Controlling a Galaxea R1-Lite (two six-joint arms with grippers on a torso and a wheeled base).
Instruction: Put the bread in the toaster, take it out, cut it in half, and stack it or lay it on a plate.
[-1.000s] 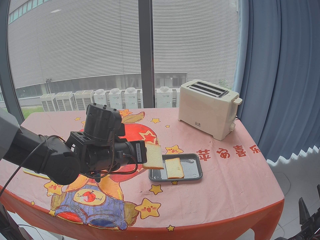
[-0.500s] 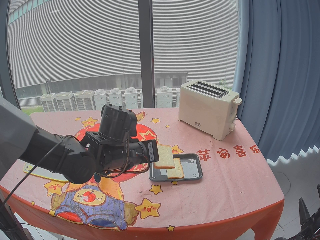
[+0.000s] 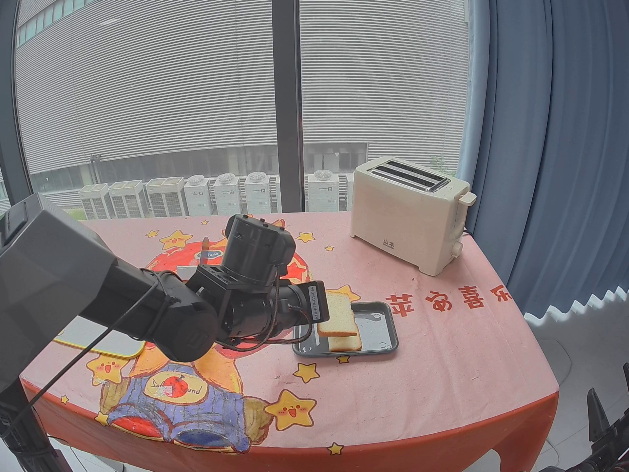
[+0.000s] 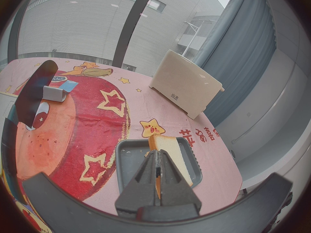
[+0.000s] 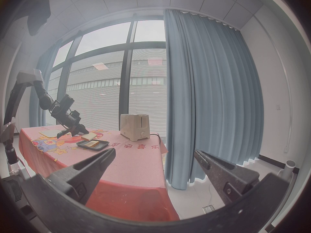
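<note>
My left gripper (image 3: pixel 325 309) is shut on a half slice of bread (image 3: pixel 339 314), holding it by its edge just above the dark tray (image 3: pixel 381 333). A second half slice (image 3: pixel 346 344) lies flat in the tray, partly hidden under the held one. In the left wrist view the gripper (image 4: pixel 157 153) pinches the held bread (image 4: pixel 170 152) over the tray (image 4: pixel 129 160). The cream toaster (image 3: pixel 409 213) stands at the table's back right with both slots empty. My right gripper (image 5: pixel 154 160) is open, off the table's right side and low.
A pale cutting board (image 3: pixel 98 339) lies at the table's left edge. A dark blade-shaped thing (image 4: pixel 34 89) rests on a small white stand (image 4: pixel 54 94) behind the arm. A blue curtain (image 3: pixel 557 132) hangs on the right, and a window runs behind the table.
My left arm has carried the held bread half to the right, from beside the tray's left edge to over the tray and the half lying in it.
</note>
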